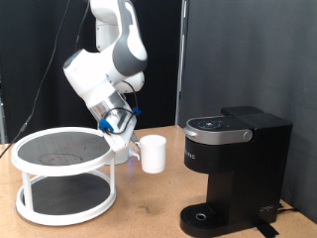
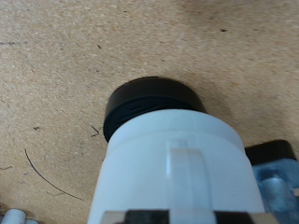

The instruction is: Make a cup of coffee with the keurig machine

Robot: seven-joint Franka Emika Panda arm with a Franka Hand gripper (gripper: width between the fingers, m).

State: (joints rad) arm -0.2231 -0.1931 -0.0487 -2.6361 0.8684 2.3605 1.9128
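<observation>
Gripper point(image 1: 121, 126): hung low on the white arm point(image 1: 109, 55), right beside the small white ceramic mug point(image 1: 152, 154), on its exterior-view left. The fingers were closed on it. In the wrist view, filled the frame: white wall, side handle facing the camera, dark round shape beyond.

Held upright above the pale wooden table point(image 1: 158, 193), between rack and brewer, well apart from the drip tray. Judged stiff, fairly light, glazed and so slippery, liable to chip if knocked. Best gripped across the wall near the rim, or by the handle.

Just beyond, towards the exterior view's left, stood a white two-tier round rack point(image 1: 61, 151) with dark mesh shelves. Farthest off, at the exterior view's right, stood the black boxy coffee machine point(image 1: 236, 164), lid down, nothing under the spout.
</observation>
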